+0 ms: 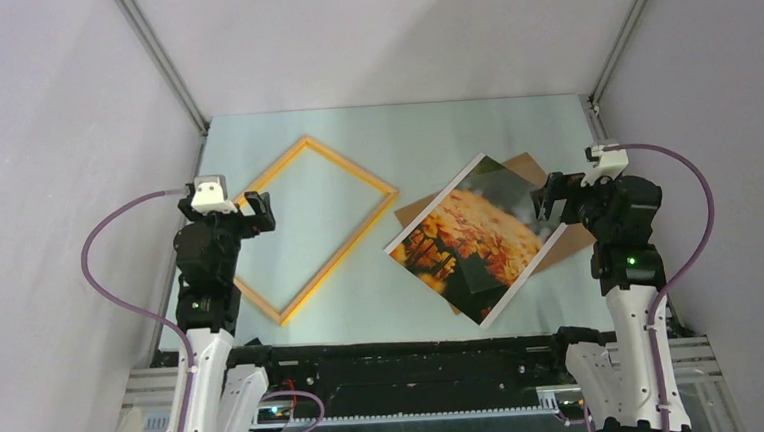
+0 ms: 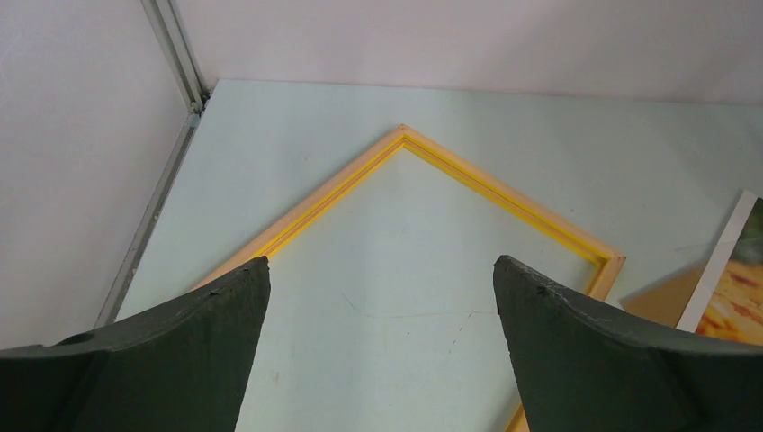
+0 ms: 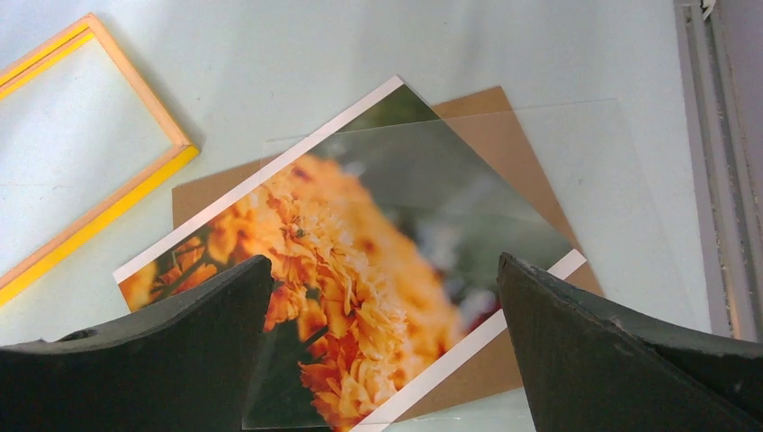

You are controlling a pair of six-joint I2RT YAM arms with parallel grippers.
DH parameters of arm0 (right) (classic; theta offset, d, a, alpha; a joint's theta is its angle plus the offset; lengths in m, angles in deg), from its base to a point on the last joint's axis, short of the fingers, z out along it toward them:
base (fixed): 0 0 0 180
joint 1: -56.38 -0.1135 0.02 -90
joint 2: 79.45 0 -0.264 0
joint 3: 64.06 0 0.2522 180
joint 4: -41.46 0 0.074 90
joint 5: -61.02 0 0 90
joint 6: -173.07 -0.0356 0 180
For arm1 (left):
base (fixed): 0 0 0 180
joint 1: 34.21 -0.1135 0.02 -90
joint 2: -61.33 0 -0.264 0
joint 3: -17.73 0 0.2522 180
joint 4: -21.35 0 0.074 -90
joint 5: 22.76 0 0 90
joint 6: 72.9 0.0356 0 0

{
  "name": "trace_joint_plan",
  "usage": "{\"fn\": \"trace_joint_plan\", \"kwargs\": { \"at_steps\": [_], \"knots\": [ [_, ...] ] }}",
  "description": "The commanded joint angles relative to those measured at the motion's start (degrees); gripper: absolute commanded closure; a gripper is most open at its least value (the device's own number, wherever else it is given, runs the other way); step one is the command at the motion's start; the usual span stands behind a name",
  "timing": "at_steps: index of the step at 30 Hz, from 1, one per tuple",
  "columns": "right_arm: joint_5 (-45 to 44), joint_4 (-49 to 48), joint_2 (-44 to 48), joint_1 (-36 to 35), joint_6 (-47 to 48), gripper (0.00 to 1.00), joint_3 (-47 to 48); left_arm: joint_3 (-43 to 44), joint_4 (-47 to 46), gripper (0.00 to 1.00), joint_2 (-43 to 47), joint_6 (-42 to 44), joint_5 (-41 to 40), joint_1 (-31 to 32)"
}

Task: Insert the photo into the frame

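Note:
The photo (image 1: 464, 236) of orange flowers lies tilted on a brown backing board right of centre; in the right wrist view the photo (image 3: 360, 261) has a clear sheet (image 3: 576, 180) lying partly over it. The yellow-orange frame (image 1: 359, 232) lies flat as a diamond on the left half, and its far corner shows as the frame (image 2: 405, 137) in the left wrist view. My left gripper (image 1: 256, 212) hangs open above the frame's left edge, holding nothing. My right gripper (image 1: 547, 198) hangs open above the photo's right edge, also holding nothing.
The brown backing board (image 1: 568, 245) sticks out under the photo toward the right. Metal rails (image 1: 163, 64) run along the enclosure's corners, and white walls close in the table on three sides. A black bar (image 1: 397, 360) crosses the near edge between the arm bases.

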Motion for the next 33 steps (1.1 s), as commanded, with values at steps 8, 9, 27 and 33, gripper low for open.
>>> {"fn": "trace_joint_plan", "kwargs": {
  "at_steps": [8,9,27,33],
  "knots": [
    [1.4,-0.8,0.4,0.3,1.2,0.00,-0.2,0.3,-1.5,0.02,-0.2,0.4,0.2,-0.4],
    [1.4,-0.9,0.4,0.3,1.2,0.00,-0.3,0.2,-1.5,0.02,-0.2,0.5,0.5,-0.4],
    [-3.0,-2.1,-7.7,5.0,-10.6,0.00,-3.3,2.9,3.4,0.02,-1.1,1.6,10.3,-0.3],
    [-6.9,-3.8,-15.6,5.6,-9.7,0.00,-3.9,2.6,3.6,0.02,-3.0,1.1,15.2,-0.3]
  ]
}}
